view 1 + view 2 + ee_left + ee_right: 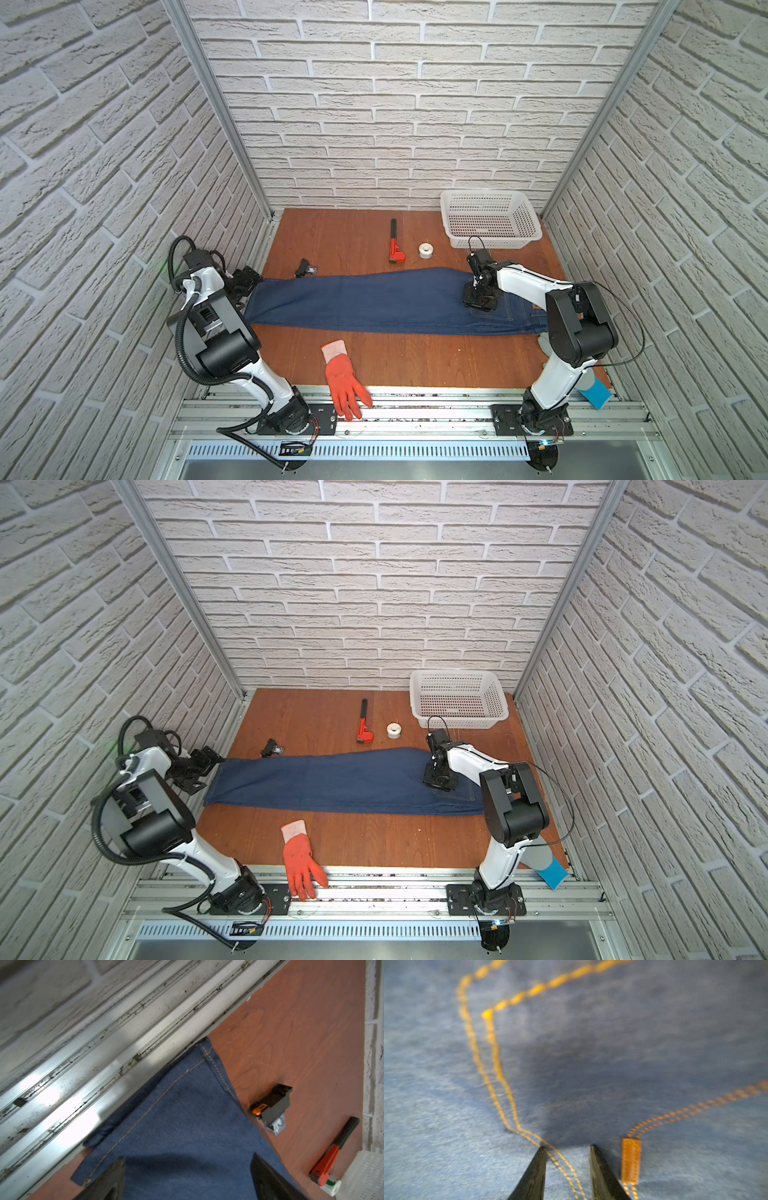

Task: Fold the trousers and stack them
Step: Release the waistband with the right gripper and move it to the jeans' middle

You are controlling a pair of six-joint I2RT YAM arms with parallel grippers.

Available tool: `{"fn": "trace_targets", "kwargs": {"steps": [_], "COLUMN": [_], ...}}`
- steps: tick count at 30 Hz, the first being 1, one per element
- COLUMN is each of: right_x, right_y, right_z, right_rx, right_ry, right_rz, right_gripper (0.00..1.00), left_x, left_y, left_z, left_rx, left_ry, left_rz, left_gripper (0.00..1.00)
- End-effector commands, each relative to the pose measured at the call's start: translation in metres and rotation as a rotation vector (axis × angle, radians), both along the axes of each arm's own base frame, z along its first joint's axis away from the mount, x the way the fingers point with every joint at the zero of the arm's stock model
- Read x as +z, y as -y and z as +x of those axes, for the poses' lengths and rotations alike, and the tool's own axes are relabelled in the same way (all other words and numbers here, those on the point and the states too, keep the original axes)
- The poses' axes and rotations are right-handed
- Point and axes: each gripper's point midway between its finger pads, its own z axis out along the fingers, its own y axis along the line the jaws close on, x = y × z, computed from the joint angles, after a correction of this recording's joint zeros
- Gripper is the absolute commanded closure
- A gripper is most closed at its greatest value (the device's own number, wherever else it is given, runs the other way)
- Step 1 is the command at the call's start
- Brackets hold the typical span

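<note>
The trousers (361,299) (332,779) are dark blue denim, laid flat as one long band across the table, hems at the left and waist at the right. My left gripper (248,291) (205,771) hangs open just over the hem end (187,1115). One of its fingers (116,1172) shows on each side and nothing lies between them. My right gripper (480,302) (440,783) (568,1147) presses down near the back pocket. Its narrowed jaws stand part open on denim (446,1105) crossed by tan stitching.
A white basket (486,240) stands at the back right. A red pipe wrench (395,245), a white tape roll (426,250) and a small black device (305,268) lie behind the trousers. An orange-red glove (345,380) overhangs the front rail. A grey, blue-cuffed glove (594,390) lies front right.
</note>
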Motion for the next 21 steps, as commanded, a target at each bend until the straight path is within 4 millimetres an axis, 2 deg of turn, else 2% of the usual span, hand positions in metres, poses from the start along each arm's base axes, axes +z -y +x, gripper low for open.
{"fn": "trace_targets", "kwargs": {"steps": [1, 6, 12, 17, 21], "right_x": [-0.004, 0.003, 0.013, 0.024, 0.029], "right_y": [0.029, 0.026, 0.016, 0.009, 0.002], "right_z": [-0.020, -0.016, -0.012, -0.010, -0.010], "right_rx": [-0.021, -0.021, -0.024, -0.016, -0.008], "right_ry": [-0.071, -0.058, -0.035, -0.009, 0.003], "right_rz": [-0.114, -0.093, -0.036, -0.009, 0.008], "right_gripper": [0.63, 0.63, 0.64, 0.64, 0.65], "left_x": [-0.004, -0.016, -0.028, -0.031, -0.042], "left_y": [0.001, 0.000, -0.014, -0.017, -0.013], "left_z": [0.003, 0.009, 0.007, 0.007, 0.000], "left_rx": [-0.046, -0.089, -0.120, -0.155, -0.169], "left_ry": [-0.035, -0.091, -0.165, -0.194, -0.231], "left_rz": [0.002, 0.017, 0.058, 0.064, 0.042], "left_gripper": [0.08, 0.07, 0.09, 0.15, 0.21]}}
